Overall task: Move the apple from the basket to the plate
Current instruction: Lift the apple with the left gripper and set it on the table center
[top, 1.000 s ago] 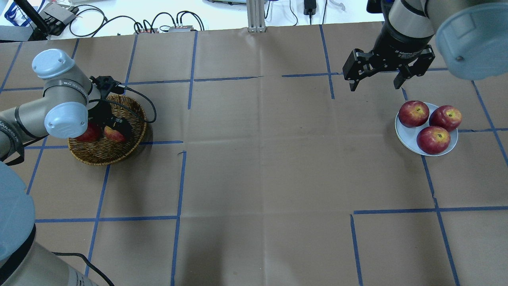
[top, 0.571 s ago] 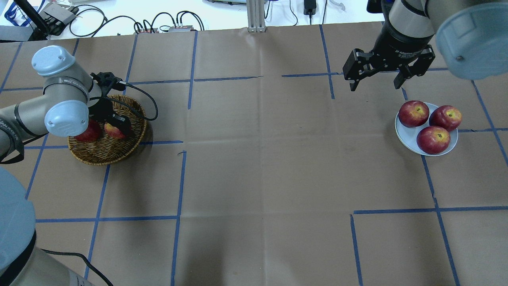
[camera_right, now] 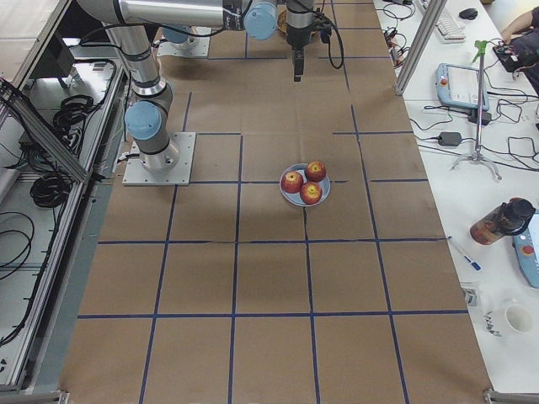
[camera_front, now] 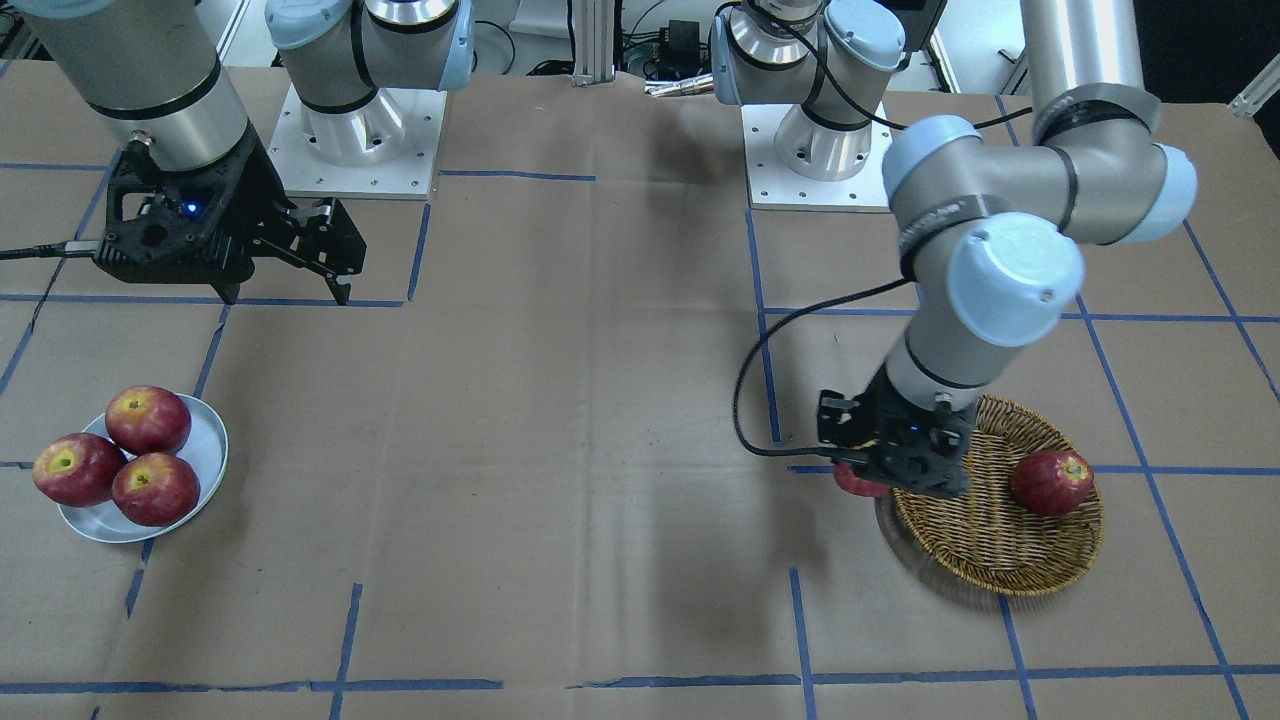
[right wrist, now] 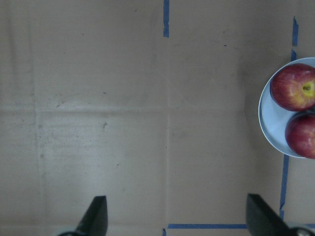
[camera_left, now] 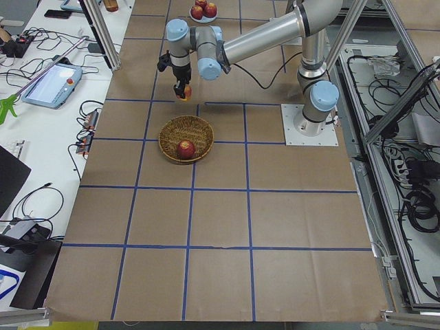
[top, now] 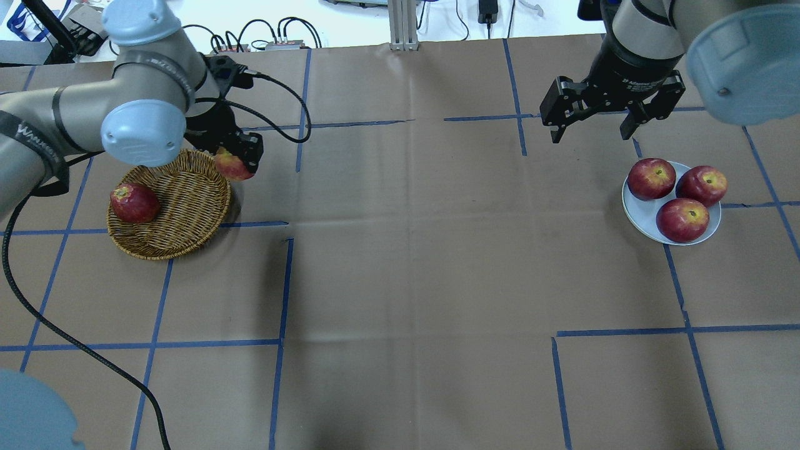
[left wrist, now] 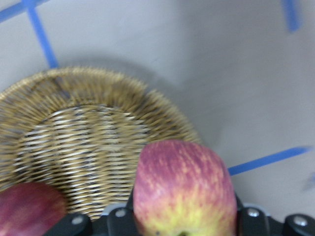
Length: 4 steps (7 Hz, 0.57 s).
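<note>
The left claw [top: 237, 164] is closed on the streaky apple [left wrist: 182, 191], its fingers pressing the fruit's sides. It holds the apple in the air just past the rim of the wicker basket [top: 187, 194], on the side facing the middle of the tabletop [top: 412, 262].

The grip is on smooth, rounded skin, so a quick swing across could probably let the apple twist or slide out. The white plate [top: 644, 214] lies well apart, at the far right, which likely means a long reach for this arm.

The plate is also crowded. A fourth fruit has little bare surface to settle on, so it may roll over the raised rim or nudge a neighbour off. The right claw [top: 591, 136] hangs empty just beside the plate with its fingers spread wide, and it could get in the way of an approach from that side.

Counted:
- **Apples:** five in all. One is in the left claw, one darker apple [top: 133, 202] lies in the basket, and three more apples [top: 682, 220] sit on the plate.
- **Basket:** one.
- **Plate:** one.
- **Claws:** two.
</note>
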Each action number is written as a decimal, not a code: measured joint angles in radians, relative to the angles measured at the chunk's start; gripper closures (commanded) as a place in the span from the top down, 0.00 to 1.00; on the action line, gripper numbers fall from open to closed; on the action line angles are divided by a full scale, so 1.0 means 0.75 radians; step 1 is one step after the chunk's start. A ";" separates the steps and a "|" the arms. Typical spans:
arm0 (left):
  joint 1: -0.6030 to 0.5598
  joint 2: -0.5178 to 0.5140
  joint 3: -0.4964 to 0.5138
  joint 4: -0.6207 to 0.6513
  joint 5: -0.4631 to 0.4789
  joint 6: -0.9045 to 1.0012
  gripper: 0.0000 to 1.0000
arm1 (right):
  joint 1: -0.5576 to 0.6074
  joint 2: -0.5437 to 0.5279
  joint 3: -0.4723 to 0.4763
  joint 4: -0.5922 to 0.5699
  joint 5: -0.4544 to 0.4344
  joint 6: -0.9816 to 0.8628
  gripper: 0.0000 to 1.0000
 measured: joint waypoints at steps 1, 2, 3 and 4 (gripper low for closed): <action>-0.136 -0.008 0.012 -0.005 -0.008 -0.180 0.53 | 0.000 0.000 0.000 0.001 -0.001 0.000 1.00; -0.243 -0.037 0.018 0.008 -0.039 -0.326 0.52 | 0.000 0.000 0.000 0.001 -0.001 0.000 1.00; -0.320 -0.089 0.025 0.046 -0.078 -0.428 0.53 | 0.000 0.000 0.000 0.000 -0.002 -0.001 1.00; -0.379 -0.161 0.033 0.119 -0.092 -0.486 0.53 | 0.000 -0.001 0.000 0.000 -0.001 -0.001 1.00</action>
